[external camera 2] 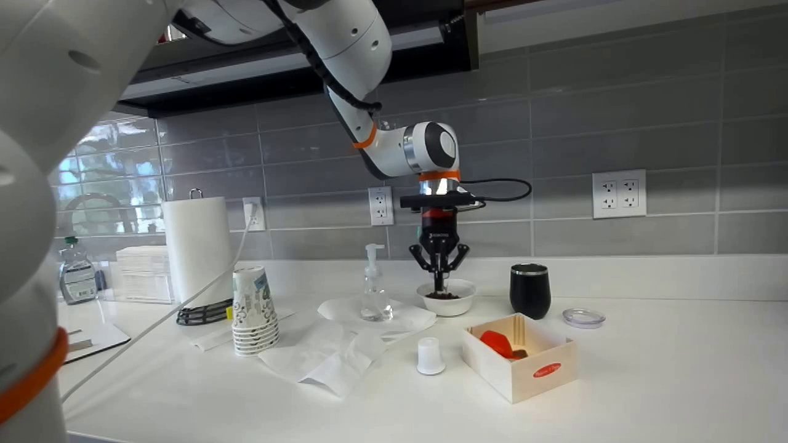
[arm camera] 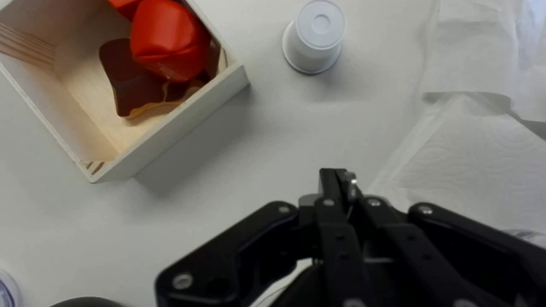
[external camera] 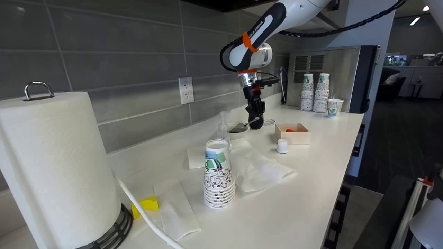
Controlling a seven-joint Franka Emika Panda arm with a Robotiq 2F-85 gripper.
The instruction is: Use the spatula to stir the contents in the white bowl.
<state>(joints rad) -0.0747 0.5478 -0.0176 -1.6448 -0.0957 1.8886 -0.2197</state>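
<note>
The white bowl [external camera 2: 448,306] stands on the counter near the back wall, with dark contents inside; it also shows in an exterior view [external camera: 238,135]. In the wrist view only a sliver of its rim [arm camera: 277,290] shows below the jaws. My gripper [external camera 2: 439,286] points down just above the bowl. It is shut on the spatula, whose metal handle end [arm camera: 352,187] sticks out between the fingertips [arm camera: 339,172]. The spatula's dark flat blade [external camera: 238,128] lies tilted at the bowl, its handle rising to the gripper [external camera: 255,118]. The blade is hidden in the wrist view.
A clear pump bottle [external camera 2: 375,298] stands beside the bowl. A black tumbler [external camera 2: 530,292] and a clear lid [external camera 2: 583,318] are on the other side. A wooden box [external camera 2: 542,372] with red things, a small white cup [external camera 2: 430,357], paper towels [external camera 2: 345,357] and stacked cups [external camera 2: 253,314] stand nearer.
</note>
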